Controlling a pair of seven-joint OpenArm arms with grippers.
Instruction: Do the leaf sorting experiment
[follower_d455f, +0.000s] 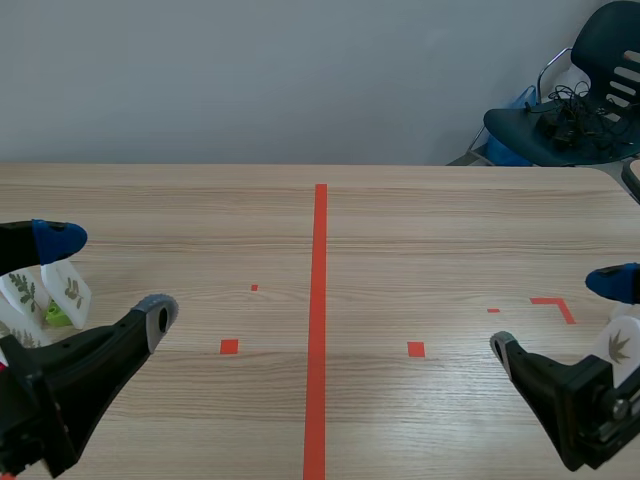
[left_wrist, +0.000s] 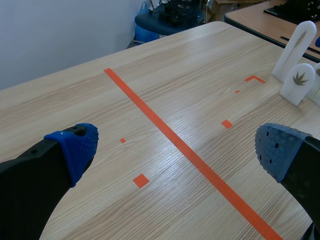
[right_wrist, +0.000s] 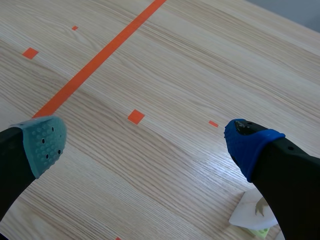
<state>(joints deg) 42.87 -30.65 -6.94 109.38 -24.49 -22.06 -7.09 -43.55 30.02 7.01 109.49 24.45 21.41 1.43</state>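
Several white leaf cards (follower_d455f: 45, 295) with a green piece among them stand at the table's left edge, partly behind my left gripper (follower_d455f: 108, 275), which is open and holds nothing. A white card with a brown leaf (follower_d455f: 622, 345) stands at the right edge behind my right gripper (follower_d455f: 556, 315), also open with nothing in it. In the left wrist view the left gripper (left_wrist: 175, 150) hovers over bare table, and the right-side leaf card (left_wrist: 298, 82) and a taller white piece (left_wrist: 297, 47) stand far ahead. In the right wrist view the right gripper (right_wrist: 145, 142) is open; a white card (right_wrist: 252, 212) lies beside one finger.
An orange-red tape line (follower_d455f: 319, 320) runs down the wooden table's (follower_d455f: 420, 230) middle. A dark chair (follower_d455f: 575, 110) loaded with cables stands beyond the far right corner. Another table (left_wrist: 270, 15) lies past the far edge in the left wrist view.
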